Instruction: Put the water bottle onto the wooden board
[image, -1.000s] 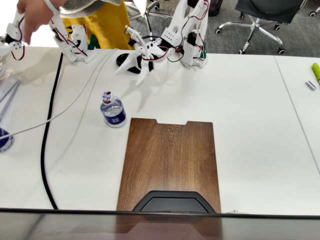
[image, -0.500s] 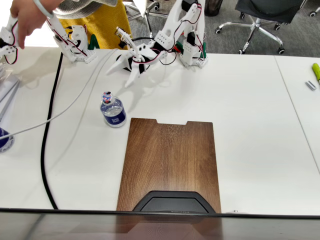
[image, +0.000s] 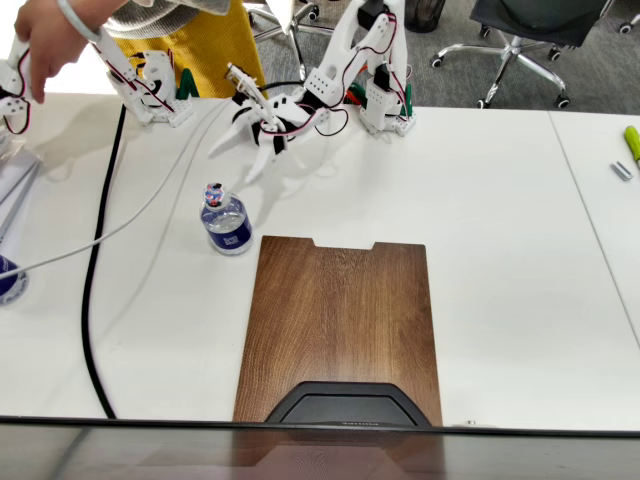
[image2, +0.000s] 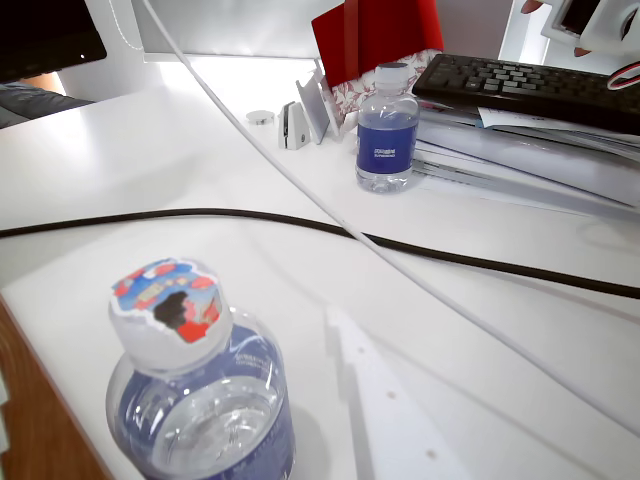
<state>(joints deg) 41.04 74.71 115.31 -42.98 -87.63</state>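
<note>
One small clear plastic water bottle (image: 227, 223) stands upright just left of the dark brown wooden board's (image: 340, 320) far corner; white gripper (image: 247, 133), fingers apart, should move forward, about level, until squarely astride it before closing.

water bottle (image2: 200, 400) label and cap markings too blurred to read
</note>
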